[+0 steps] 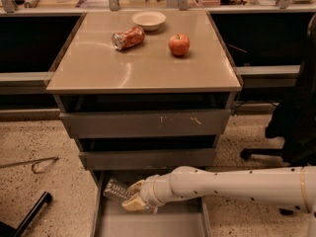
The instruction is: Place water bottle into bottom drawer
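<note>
Nearly done tbh: pincer [134,198] clamped on the water bottle [114,189], low over the open bottom drawer [148,225], release left.

We reach our one white arm [237,184] in from the right, low and nearly level. Our gripper [132,195] sits near, left of centre, its tan fingers [131,204] clamped on the water bottle [114,188].

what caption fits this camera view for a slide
Two-finger gripper holds a clear ribbed plastic water bottle in the open shallow grey metal bottom drawer of a three-drawer cabinet.
</note>
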